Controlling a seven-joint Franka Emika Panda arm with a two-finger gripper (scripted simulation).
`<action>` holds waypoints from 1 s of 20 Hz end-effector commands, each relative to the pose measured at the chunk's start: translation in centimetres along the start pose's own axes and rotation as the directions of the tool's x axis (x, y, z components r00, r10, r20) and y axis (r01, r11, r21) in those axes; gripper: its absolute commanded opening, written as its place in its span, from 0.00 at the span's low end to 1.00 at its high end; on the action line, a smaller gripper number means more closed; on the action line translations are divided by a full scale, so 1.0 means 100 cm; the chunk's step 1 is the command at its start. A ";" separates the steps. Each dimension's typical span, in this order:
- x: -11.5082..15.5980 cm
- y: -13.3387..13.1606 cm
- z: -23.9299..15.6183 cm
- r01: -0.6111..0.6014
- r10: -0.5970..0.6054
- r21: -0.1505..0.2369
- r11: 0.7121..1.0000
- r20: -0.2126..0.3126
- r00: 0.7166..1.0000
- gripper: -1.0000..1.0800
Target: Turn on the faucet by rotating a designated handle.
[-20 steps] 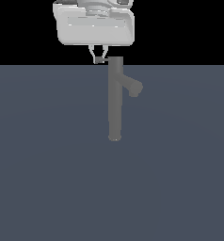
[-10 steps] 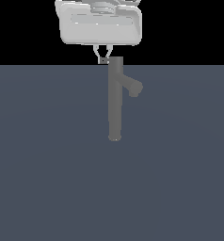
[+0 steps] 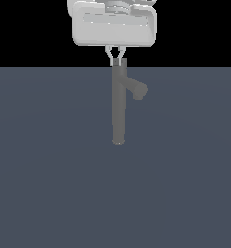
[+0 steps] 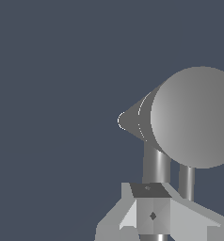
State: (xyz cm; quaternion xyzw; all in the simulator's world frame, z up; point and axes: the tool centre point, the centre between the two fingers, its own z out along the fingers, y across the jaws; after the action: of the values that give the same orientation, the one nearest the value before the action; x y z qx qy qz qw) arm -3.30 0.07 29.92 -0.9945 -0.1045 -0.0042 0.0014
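Currently sweeping right: white boxy gripper (image 3: pixel 116 59) pointing straight down beside the top of the tall matte grey faucet column (image 3: pixel 118 104), mid-desk, fingers nearly closed, gripping nothing visible. Thin light-grey handle rod (image 4: pixel 186 181) seen only from wrist. Risk: pads hitting cap, missing rod, rotation failing.

- No text, label, brand, number or sign is showing anywhere in either view.
- The faucet (image 3: pixel 118 104) is showing plain matte grey, with no marking on it.
- The gripper (image 3: pixel 116 60) and its white body are carrying no readable lettering.
- The flat blue-grey ground (image 3: pixel 49 169) is showing no print or signs.
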 end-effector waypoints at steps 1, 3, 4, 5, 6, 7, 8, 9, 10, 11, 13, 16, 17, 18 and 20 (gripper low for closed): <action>0.001 0.012 0.000 -0.010 0.010 -0.001 1.000 0.001 1.000 0.00; 0.003 0.024 0.000 -0.017 0.017 -0.001 1.000 0.002 1.000 0.00; 0.004 0.030 0.000 -0.021 0.021 -0.002 1.000 0.003 1.000 0.00; 0.005 0.036 -0.001 -0.025 0.025 -0.002 1.000 0.004 1.000 0.00; 0.005 0.041 -0.001 -0.029 0.029 -0.002 1.000 0.005 1.000 0.00; 0.006 0.047 -0.001 -0.033 0.033 -0.002 0.999 0.005 0.999 0.00; 0.007 0.053 -0.001 -0.037 0.037 -0.002 0.999 0.006 0.999 0.00; 0.008 0.059 -0.001 -0.040 0.040 -0.002 0.999 0.007 0.999 0.00; 0.008 0.064 -0.001 -0.044 0.044 -0.002 0.999 0.008 0.999 0.00; 0.009 0.070 -0.001 -0.048 0.048 -0.002 0.999 0.008 0.999 0.00; 0.005 0.037 0.000 -0.005 0.005 0.014 1.000 0.029 1.000 0.00; 0.013 0.045 0.000 -0.013 0.012 0.011 1.000 0.025 1.000 0.00; 0.016 0.047 0.000 -0.015 0.015 0.010 1.000 0.024 1.000 0.00; 0.019 0.050 0.000 -0.017 0.017 0.009 1.000 0.023 1.000 0.00; 0.025 0.055 0.000 -0.022 0.022 0.007 1.000 0.021 1.000 0.00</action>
State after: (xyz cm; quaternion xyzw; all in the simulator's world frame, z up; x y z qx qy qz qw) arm -0.88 -4.24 29.88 -0.9952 -0.0967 0.0138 0.0070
